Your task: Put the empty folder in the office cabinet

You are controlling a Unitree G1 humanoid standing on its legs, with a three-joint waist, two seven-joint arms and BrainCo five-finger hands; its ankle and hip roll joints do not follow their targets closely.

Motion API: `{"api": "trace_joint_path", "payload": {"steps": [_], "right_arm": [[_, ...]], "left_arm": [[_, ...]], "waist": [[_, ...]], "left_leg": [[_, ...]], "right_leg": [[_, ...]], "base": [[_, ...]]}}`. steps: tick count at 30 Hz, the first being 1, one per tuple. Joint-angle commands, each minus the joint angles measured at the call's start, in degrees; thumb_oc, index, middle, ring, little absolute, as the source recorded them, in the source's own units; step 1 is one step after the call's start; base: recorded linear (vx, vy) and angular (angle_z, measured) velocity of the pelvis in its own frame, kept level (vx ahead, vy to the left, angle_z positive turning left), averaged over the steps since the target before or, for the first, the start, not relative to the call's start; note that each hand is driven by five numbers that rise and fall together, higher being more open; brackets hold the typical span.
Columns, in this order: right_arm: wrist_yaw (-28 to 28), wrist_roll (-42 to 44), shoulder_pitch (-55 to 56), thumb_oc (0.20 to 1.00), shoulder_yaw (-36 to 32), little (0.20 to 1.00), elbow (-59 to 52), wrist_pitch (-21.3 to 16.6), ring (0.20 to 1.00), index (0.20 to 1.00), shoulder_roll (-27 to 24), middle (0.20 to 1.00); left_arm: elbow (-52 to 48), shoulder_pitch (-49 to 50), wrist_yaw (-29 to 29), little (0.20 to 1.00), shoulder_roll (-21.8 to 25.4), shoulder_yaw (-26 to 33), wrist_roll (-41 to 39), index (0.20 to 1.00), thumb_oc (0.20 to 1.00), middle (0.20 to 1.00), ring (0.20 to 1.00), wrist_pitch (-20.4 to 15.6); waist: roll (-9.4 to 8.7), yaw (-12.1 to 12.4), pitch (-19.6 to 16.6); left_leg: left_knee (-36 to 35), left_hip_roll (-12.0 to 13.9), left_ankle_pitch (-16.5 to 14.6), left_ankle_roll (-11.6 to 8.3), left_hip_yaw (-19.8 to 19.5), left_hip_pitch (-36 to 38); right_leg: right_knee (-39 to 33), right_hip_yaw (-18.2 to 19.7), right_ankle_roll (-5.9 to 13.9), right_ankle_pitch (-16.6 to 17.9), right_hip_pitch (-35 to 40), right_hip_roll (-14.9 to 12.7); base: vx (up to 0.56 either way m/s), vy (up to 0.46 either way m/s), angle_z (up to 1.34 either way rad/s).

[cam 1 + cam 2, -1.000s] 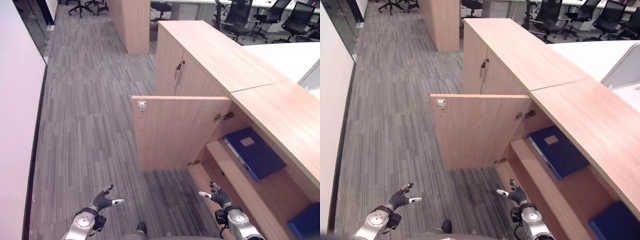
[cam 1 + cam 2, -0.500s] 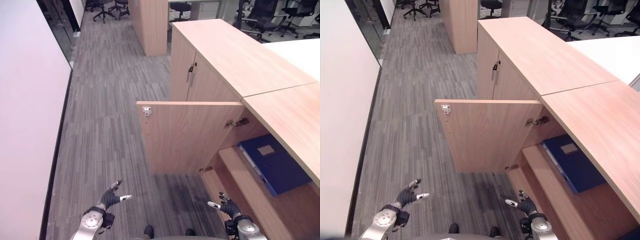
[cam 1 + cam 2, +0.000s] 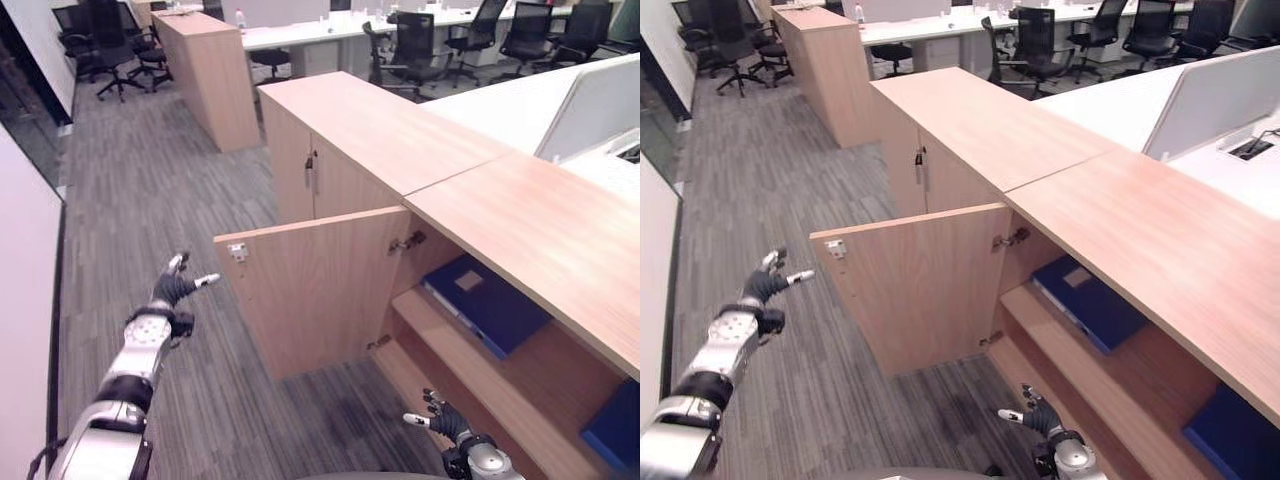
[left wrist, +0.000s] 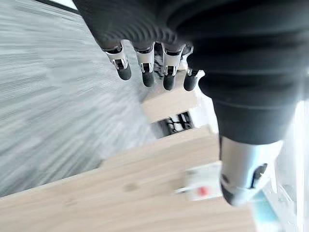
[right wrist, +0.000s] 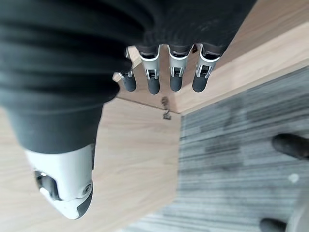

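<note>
A blue folder (image 3: 480, 305) lies flat on the upper shelf inside the open office cabinet (image 3: 520, 215). The cabinet door (image 3: 310, 290) stands swung out over the carpet, with a white latch (image 4: 203, 187) near its top free corner. My left hand (image 3: 175, 285) is raised at the left, open, a short way off the door's free edge and touching nothing. My right hand (image 3: 440, 420) hangs low in front of the cabinet's bottom shelf, open and holding nothing. Its wrist view shows relaxed fingers (image 5: 176, 79) over bare wood and carpet.
A second blue folder (image 3: 612, 430) sits low at the cabinet's right end. Beyond the open door stands a closed cabinet (image 3: 310, 175) with a metal handle. A separate wooden unit (image 3: 205, 70), desks and office chairs (image 3: 415, 40) line the back. A glass wall (image 3: 25, 150) borders the left.
The camera has swung, shifting the whole scene. My left arm has risen from low beside me up towards the door's free edge. The right hand stays low and open.
</note>
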Motion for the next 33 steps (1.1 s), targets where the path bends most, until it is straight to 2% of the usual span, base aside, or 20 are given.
{"api": "trace_joint_path", "payload": {"steps": [1, 5, 6, 17, 24, 28, 33], "right_arm": [[0.2, -0.7, -3.8, 1.000, 1.8, 1.000, -1.1, -1.7, 1.000, 1.000, -1.7, 1.000], [0.1, -0.4, -5.1, 1.000, 2.2, 1.000, -0.4, -1.5, 1.000, 1.000, -2.1, 1.000], [0.0, -0.6, -5.9, 1.000, 2.8, 1.000, -0.2, -1.5, 1.000, 1.000, -2.6, 1.000], [0.0, -0.2, -6.9, 1.000, 3.0, 1.000, -1.0, -1.6, 1.000, 1.000, -3.1, 1.000], [-0.2, -0.2, -7.8, 1.000, 3.7, 1.000, -3.1, -1.8, 1.000, 1.000, -3.0, 1.000], [-0.4, 0.0, -8.2, 1.000, 4.4, 1.000, -3.0, -2.1, 1.000, 1.000, -2.2, 1.000], [-0.3, -0.5, -7.6, 1.000, 4.7, 1.000, -3.2, -2.2, 1.000, 1.000, -1.9, 1.000]], "left_arm": [[4.8, -8.4, 0.8, 1.000, 3.1, -1.3, -2.4, 1.000, 1.000, 1.000, 1.000, -2.9], [6.8, -14.5, 0.7, 1.000, 4.0, -2.7, -4.6, 1.000, 1.000, 1.000, 1.000, -2.9], [9.1, -18.5, 0.5, 1.000, 3.9, -4.4, -5.5, 1.000, 1.000, 1.000, 1.000, -2.9], [12.4, -21.7, 0.4, 1.000, 1.3, -5.5, -6.2, 1.000, 1.000, 1.000, 1.000, -2.7], [14.5, -23.3, 0.7, 1.000, 0.6, -5.4, -7.3, 1.000, 1.000, 1.000, 1.000, -2.6], [14.2, -23.4, 0.8, 1.000, 0.6, -5.2, -7.9, 1.000, 1.000, 1.000, 1.000, -2.8], [11.2, -20.2, 0.2, 1.000, -1.2, -6.2, -6.6, 1.000, 1.000, 1.000, 1.000, -3.3]], "waist": [[-0.80, -0.3, 2.0], [-1.18, -1.2, 2.9], [-1.68, -1.9, 3.4], [-3.07, -2.9, 4.5], [-5.40, -3.3, 6.1], [-7.67, -3.0, 7.1], [-8.55, -2.1, 7.2]], "left_leg": [[0.7, 0.5, -5.3, -1.97, 0.0, 1.5], [0.7, 0.5, -5.2, -1.91, 1.0, 0.6], [0.7, 0.7, -5.1, -1.90, 1.7, -0.2], [0.7, 1.2, -5.2, -1.83, 2.4, -0.6], [0.7, 1.7, -5.0, -1.69, 2.9, -1.4], [0.7, 2.2, -4.9, -1.69, 3.2, -1.8], [0.7, 2.4, -5.2, -1.74, 2.7, -1.4]], "right_leg": [[3.3, -0.5, 7.00, -2.8, 0.0, -5.4], [3.2, 0.6, 7.50, -1.9, -1.8, -5.5], [3.0, 1.6, 7.85, -1.3, -2.8, -5.4], [3.3, 2.5, 8.24, -1.0, -4.1, -5.3], [3.5, 3.3, 8.53, -0.3, -5.6, -4.7], [3.5, 3.5, 8.78, 0.2, -6.2, -4.3], [3.5, 3.2, 8.77, 0.0, -5.7, -4.4]], "base": [[0.00, 0.011, -0.12], [-0.02, 0.025, -0.25], [-0.02, 0.015, -0.24], [0.00, 0.004, -0.05], [-0.03, 0.001, -0.03], [-0.03, -0.041, -0.09], [0.00, -0.007, 0.02]]}}
